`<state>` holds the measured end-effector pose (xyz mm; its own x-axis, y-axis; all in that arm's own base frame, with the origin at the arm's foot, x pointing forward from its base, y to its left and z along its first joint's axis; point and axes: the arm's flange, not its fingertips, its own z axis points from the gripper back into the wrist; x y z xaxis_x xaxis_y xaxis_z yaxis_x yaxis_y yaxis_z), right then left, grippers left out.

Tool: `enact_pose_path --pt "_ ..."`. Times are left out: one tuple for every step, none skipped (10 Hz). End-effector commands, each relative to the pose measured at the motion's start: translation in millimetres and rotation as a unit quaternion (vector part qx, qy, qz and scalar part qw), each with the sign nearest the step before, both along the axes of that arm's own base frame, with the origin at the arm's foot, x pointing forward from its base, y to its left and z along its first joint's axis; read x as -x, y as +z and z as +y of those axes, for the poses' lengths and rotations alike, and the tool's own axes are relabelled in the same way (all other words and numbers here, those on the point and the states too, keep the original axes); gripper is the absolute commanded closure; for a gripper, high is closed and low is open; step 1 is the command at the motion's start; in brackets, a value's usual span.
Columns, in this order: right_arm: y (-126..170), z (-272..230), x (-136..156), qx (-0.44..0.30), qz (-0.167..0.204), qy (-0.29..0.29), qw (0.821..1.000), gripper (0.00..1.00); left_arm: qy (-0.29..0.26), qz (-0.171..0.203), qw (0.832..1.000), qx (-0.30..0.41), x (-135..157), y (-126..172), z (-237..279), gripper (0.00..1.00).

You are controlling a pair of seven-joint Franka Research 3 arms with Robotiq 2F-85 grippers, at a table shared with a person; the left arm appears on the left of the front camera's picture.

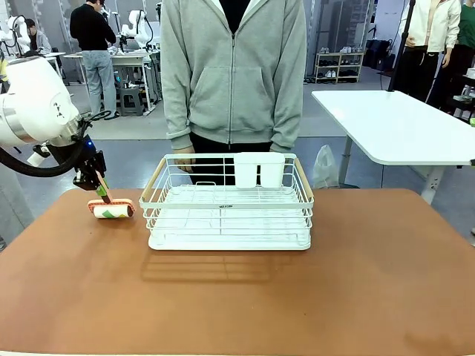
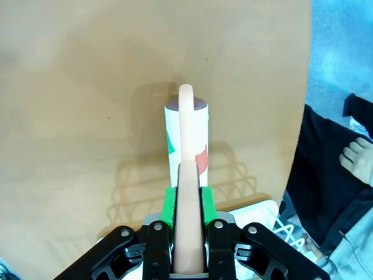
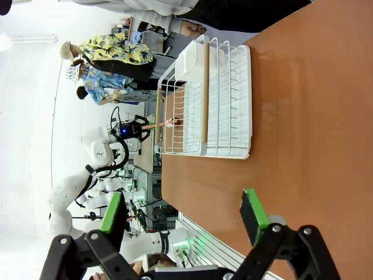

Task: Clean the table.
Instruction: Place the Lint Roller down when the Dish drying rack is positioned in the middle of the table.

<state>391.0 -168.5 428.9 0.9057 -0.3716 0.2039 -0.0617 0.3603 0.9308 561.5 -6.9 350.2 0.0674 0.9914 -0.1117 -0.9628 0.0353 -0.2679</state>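
Note:
A lint roller (image 1: 111, 211) with a white, red and green roll and a peach handle lies on the left part of the reddish-brown table (image 1: 237, 297). My left gripper (image 1: 95, 180) is shut on its handle from above. In the left wrist view the green pads (image 2: 169, 204) clamp the handle, and the roll (image 2: 186, 137) touches the table (image 2: 87, 87) just ahead. My right gripper (image 3: 182, 211) hangs open above the table (image 3: 315, 116), with nothing between its fingers.
A white wire rack (image 1: 226, 204) with wooden handles and a white cup holder stands at the middle back, right of the roller. A person in a grey hoodie (image 1: 234, 74) stands right behind it. A white-topped table (image 1: 393, 122) is off to the right.

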Motion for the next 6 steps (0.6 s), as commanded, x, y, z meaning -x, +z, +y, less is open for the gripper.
enact_pose_path --pt "2 0 1 -0.004 -0.004 0.001 1.0 0.0 -0.013 -0.015 1.0 -0.001 5 -1 2 0.41" --pt "2 0 1 -0.004 -0.004 0.001 1.0 0.0 -0.01 -0.012 1.0 -0.009 5 0 1 0.4" --pt "2 0 1 -0.004 -0.004 0.001 1.0 0.0 -0.007 0.0 1.0 -0.014 9 4 -1 0.02" --pt "2 0 1 -0.004 -0.004 0.001 1.0 0.0 -0.014 -0.001 1.0 -0.015 13 11 -4 0.01" --pt "2 0 1 -0.004 -0.004 0.001 1.0 0.0 -0.006 0.016 1.0 -0.024 16 15 -4 0.0" --pt "2 0 1 -0.004 -0.004 0.001 1.0 0.0 0.002 0.031 0.999 -0.02 18 21 -4 0.22"
